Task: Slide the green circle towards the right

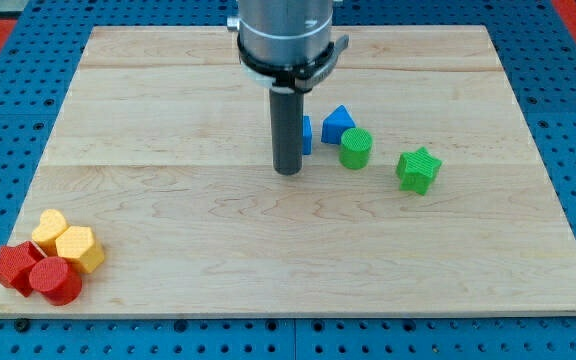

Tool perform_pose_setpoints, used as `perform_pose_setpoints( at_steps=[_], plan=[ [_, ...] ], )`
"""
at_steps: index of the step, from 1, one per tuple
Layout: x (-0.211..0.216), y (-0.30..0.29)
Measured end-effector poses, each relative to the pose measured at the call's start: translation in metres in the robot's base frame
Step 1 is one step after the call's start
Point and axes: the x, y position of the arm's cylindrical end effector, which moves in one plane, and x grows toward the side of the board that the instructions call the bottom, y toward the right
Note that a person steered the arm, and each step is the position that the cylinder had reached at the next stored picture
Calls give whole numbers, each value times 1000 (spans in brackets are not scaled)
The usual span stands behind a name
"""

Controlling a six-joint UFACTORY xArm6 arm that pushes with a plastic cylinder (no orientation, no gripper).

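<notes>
The green circle [356, 148] is a short green cylinder standing on the wooden board [268, 260], right of centre. My tip [287, 171] is on the board a short way to the view's left of it and slightly lower, not touching it. A blue block [306, 134] is mostly hidden behind the rod. A blue triangle-like block [337, 123] sits just above and left of the green circle, close to it. A green star [418, 169] lies to the view's right of the green circle with a small gap between them.
At the board's bottom left corner is a cluster: two yellow blocks [50, 229] [78, 247] and two red blocks [14, 266] [56, 280]. A blue pegboard surface [8, 120] surrounds the board.
</notes>
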Motion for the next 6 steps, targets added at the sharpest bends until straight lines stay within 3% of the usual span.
perform_pose_setpoints(
  at_steps=[4, 5, 6],
  plan=[
    [-8, 121],
    [-7, 107],
    [-4, 54]
  ],
)
